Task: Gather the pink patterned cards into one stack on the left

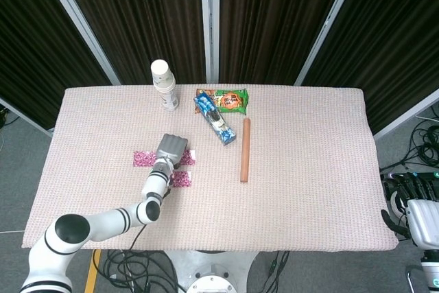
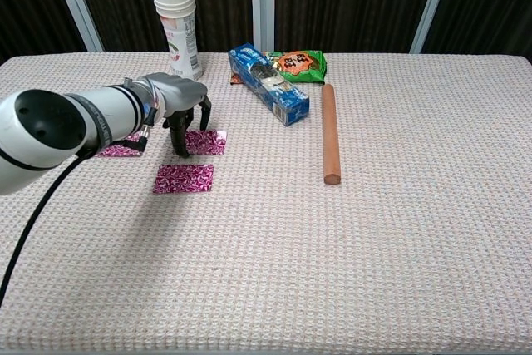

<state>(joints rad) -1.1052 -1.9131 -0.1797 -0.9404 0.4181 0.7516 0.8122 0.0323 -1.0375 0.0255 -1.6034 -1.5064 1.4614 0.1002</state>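
Three pink patterned cards lie flat on the left half of the table. The leftmost card (image 2: 119, 149) (image 1: 143, 158) is partly hidden behind my left forearm. The middle card (image 2: 208, 142) (image 1: 188, 158) lies under my left hand (image 2: 177, 104) (image 1: 171, 147), whose fingers point down and spread, with their tips touching the card's left part. The third card (image 2: 184, 179) (image 1: 181, 179) lies alone, nearer the front. My right hand (image 1: 413, 205) hangs off the table's right end, far from the cards; its finger pose is unclear.
A stack of paper cups (image 2: 176, 14) stands at the back left. A blue snack pack (image 2: 270, 83), a green snack bag (image 2: 298, 65) and a wooden rod (image 2: 330, 131) lie near the middle. The woven pink tablecloth (image 2: 399, 230) covers the table.
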